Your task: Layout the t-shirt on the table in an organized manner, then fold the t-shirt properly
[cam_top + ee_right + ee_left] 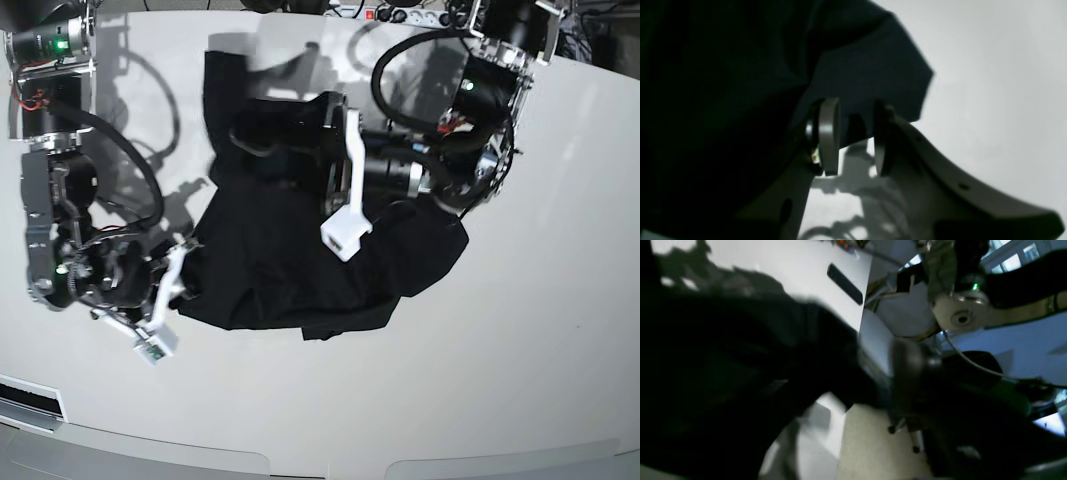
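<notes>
Two arms are seen over one black t-shirt (270,270), which lies crumpled on the white table (520,380), slightly toward its far half in the base view.

Shirt layout (base view):
- The bulk is bunched in a broad heap whose long axis runs roughly left to right across the table.
- A lobe reaches out toward that view's right.
- A narrower strip runs from the heap's left side toward the far edge.
- The cloth is not spread flat. Folds overlap, and neck, sleeves and hem cannot be told apart, so the way the shirt points cannot be stated.

Left arm: it is stretched sideways above the upper part of the heap, with the left claw (255,140) over dark cloth. Its wrist view is blurred and shows black fabric across its left part. This claw is partly open. Whether it is moving cannot be told.

Right arm: the right claw (856,110) is placed at the heap's left edge in the base view. In its wrist view the two fingers (829,133) stand apart, with bare table showing through the lower part of the gap. A fold of shirt hangs at the tips. Whether that fold is pinched or merely lies behind the tips cannot be told.

A dark flat oblong object (845,283) is seen on the table in the left wrist view, apart from the shirt.
</notes>
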`<move>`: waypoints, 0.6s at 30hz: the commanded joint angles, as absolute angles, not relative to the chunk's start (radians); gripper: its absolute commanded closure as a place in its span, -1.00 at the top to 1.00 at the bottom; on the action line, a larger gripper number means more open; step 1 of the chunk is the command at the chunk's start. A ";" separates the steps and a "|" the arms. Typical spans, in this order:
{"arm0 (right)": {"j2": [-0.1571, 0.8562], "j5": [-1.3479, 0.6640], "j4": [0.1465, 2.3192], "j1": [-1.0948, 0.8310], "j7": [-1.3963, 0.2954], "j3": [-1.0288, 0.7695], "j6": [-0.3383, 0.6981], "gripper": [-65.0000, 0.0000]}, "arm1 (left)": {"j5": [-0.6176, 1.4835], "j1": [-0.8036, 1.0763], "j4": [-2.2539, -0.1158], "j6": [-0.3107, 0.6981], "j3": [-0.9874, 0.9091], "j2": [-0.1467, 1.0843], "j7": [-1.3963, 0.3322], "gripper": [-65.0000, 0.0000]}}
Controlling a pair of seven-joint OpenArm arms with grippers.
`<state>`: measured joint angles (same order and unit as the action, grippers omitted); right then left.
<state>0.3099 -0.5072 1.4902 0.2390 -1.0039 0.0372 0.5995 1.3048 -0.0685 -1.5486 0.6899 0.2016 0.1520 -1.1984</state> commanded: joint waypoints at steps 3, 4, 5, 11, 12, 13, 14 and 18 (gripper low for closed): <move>0.323 -0.591 1.510 0.270 -0.999 -0.047 0.636 -0.43 | 1.350 -0.129 -1.564 0.698 0.196 0.150 -1.179 0.32; 0.323 -0.616 1.510 0.270 -1.005 -0.069 0.648 -0.43 | 1.372 -0.141 -1.564 0.698 0.196 0.150 -1.192 0.32; 0.323 -0.642 1.510 0.269 -1.015 -0.090 0.660 -0.43 | 1.401 -0.154 -1.564 0.698 0.196 0.150 -1.217 0.32; 0.324 -0.898 1.510 0.265 -1.156 -0.127 0.698 -0.44 | 1.370 -0.268 -1.564 0.698 0.114 0.159 -1.318 0.32; 0.321 -0.972 1.510 0.263 -1.198 -0.113 0.698 -0.45 | 1.343 -0.286 -1.564 0.698 0.083 0.168 -1.314 0.29; 0.314 -1.031 1.510 0.260 -1.234 -0.089 0.698 -0.48 | 1.313 -0.301 -1.564 0.698 0.052 0.179 -1.302 0.17; 0.306 -1.071 1.510 0.258 -1.263 -0.058 0.698 -0.53 | 1.281 -0.315 -1.564 0.698 0.020 0.192 -1.285 0.00; 0.269 -1.079 1.510 0.258 -1.295 0.115 0.698 -0.63 | 1.122 -0.350 -1.564 0.698 -0.095 0.263 -1.195 -0.74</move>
